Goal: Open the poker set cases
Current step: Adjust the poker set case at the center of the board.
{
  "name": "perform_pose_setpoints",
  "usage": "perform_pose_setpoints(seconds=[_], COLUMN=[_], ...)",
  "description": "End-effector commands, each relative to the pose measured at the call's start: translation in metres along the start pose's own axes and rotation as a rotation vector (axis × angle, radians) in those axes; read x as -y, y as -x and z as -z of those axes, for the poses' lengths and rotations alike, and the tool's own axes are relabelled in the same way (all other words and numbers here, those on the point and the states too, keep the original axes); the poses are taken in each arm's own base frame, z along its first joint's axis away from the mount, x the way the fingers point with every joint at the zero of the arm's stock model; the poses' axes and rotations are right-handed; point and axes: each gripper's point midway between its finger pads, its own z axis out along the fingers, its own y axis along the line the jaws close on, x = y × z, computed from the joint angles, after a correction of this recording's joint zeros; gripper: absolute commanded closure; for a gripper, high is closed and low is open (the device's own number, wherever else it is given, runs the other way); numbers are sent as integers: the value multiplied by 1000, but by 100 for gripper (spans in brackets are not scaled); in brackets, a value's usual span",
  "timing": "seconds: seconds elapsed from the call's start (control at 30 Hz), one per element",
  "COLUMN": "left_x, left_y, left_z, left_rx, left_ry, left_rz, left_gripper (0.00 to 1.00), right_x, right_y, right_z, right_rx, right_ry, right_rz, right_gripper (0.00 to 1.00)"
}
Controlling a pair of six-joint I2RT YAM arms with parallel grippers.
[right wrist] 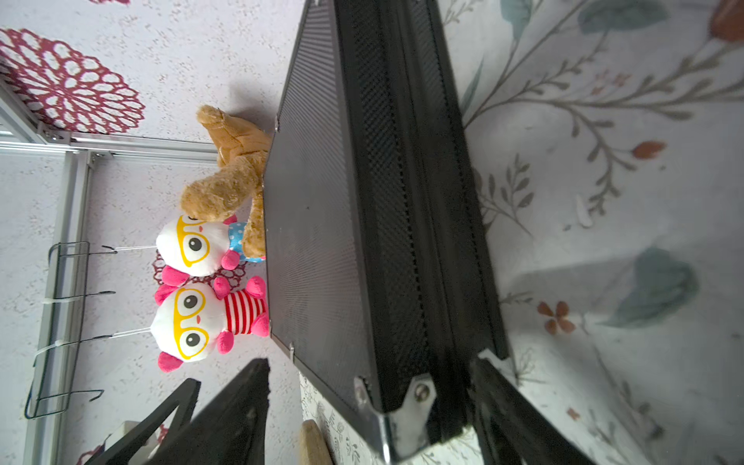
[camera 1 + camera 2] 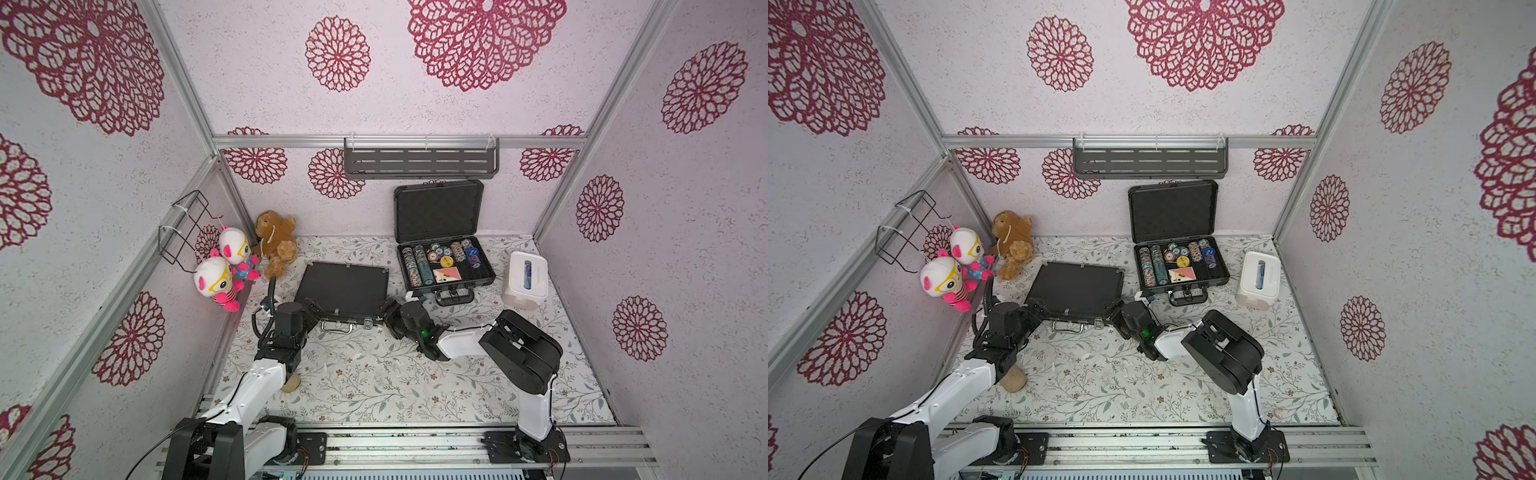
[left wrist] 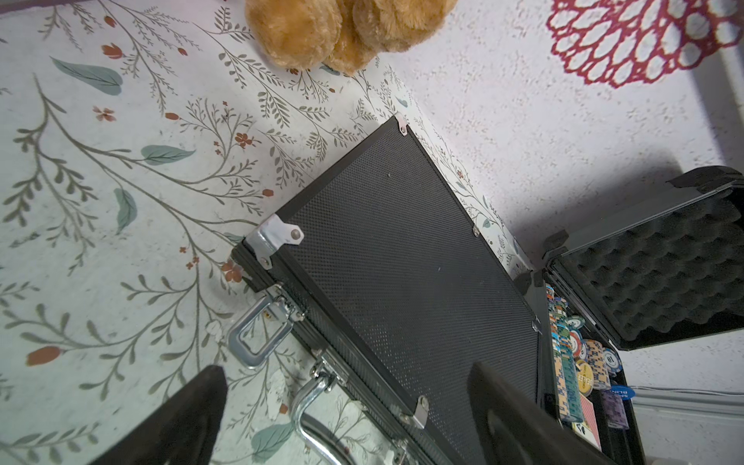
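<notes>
left pincer [image 2: 316,309] hovering wide open at front edge of thin black case [image 2: 343,286] | right pincer [image 2: 388,312] straddling its front corner, jaws parted, gripping nothing | grey case [image 2: 446,266] sitting open

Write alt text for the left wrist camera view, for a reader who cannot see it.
A thin black case lies closed on the floral table, with the left gripper open over its handle edge. Beside it the thicker case stands open, showing poker chips; a brown plush toy sits beyond.
</notes>
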Motion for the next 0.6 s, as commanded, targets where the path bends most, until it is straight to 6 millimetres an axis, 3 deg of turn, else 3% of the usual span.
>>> perform_pose_setpoints(seconds=[0.0,0.23,0.47,0.57], left_x=[0,-1,0,-1], left_y=[5,5,7,8], left_z=[1,1,4,5], left_rx=[23,23,32,40], left_ry=[-10,-7,-11,-11], left_rz=[18,18,21,22], left_gripper=[3,3,3,2], right_x=[-73,-85,-76,-82], right_y=[-1,-3,-3,-2], right_z=[16,12,16,21], right_rx=[-7,-18,-6,10], right_ry=[199,225,184,190], right_rz=[-22,-3,15,46], right_gripper=[20,21,22,22])
